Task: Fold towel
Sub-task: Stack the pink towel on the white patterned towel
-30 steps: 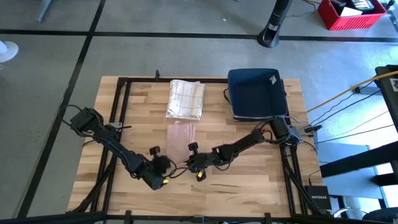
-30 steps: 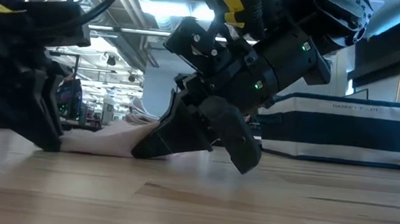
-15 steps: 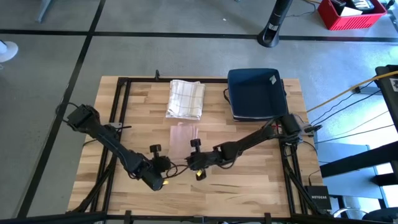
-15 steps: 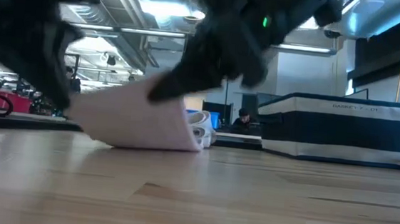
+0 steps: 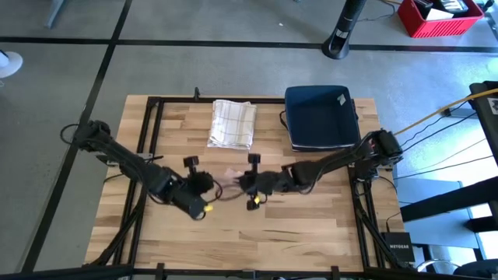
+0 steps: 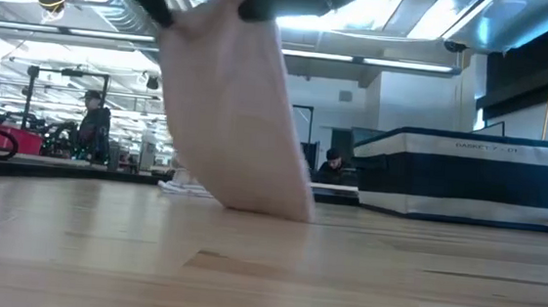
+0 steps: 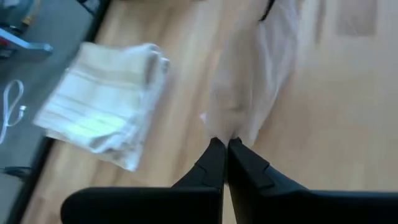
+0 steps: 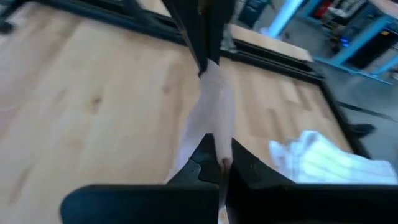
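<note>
1. The left gripper point(image 5: 212, 189) is clamped on one corner of the pink towel point(image 6: 232, 121).
2. The towel is held stretched between both grippers above the table point(image 5: 311, 225).
3. The right gripper point(image 5: 243, 185) is pinched on the other corner.

A pale pink towel point(image 5: 230, 173), plain and unpatterned, looks almost see-through against a light wooden table point(image 5: 311, 225) made of blond planks with slightly darker strips. A second towel point(image 5: 233, 123), folded, is cream-white with a faint grid of thin grey lines. A basket point(image 5: 320, 117) is dark navy blue from above; from the side it shows white and navy horizontal bands. The two arms are black, each with a small yellow tag near the left gripper point(image 5: 212, 189) and the right gripper point(image 5: 246, 185). The table frame is black, the floor point(image 5: 233, 62) grey with dark lines, and a crate point(image 5: 436, 17) is bright red
</note>
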### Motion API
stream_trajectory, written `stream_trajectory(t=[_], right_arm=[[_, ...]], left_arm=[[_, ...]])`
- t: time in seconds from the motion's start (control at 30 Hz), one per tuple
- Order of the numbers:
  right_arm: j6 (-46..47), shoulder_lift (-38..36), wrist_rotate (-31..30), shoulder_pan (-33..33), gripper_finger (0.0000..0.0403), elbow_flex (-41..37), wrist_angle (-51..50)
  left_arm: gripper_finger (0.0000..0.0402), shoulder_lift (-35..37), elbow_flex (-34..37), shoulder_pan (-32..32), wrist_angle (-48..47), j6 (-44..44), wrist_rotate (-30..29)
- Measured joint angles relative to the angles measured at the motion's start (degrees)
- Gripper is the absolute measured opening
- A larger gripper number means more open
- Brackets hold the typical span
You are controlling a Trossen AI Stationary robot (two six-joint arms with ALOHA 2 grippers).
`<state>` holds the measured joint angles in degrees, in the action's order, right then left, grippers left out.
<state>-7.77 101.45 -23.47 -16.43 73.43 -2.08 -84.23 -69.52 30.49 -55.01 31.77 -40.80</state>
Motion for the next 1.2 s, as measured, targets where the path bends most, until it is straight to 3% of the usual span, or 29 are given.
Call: stream_trajectory(t=[0.37, 0.63, 0.87, 1.2], right_arm=[[-6.6, -1.2, 2.1, 10.6, 0.0001, 0.1, 0.2], [-7.7, -2.6, 3.1, 18.2, 0.0001, 0.2, 1.3], [-7.3, -2.6, 4.2, 25.8, 0.0001, 0.2, 2.4], [-6.0, -2.6, 10.9, 35.1, 0.0001, 0.2, 2.5]], left_arm=[[0.0000, 6.0, -0.5, -12.6, -0.3, -11.8, -1.2], [0.0000, 7.2, -0.6, -23.9, 1.1, -25.6, -3.3], [0.0000, 7.2, 0.6, -36.1, 12.7, -40.7, -3.0], [0.0001, 6.3, 0.8, -49.7, 24.4, -50.4, 9.1]])
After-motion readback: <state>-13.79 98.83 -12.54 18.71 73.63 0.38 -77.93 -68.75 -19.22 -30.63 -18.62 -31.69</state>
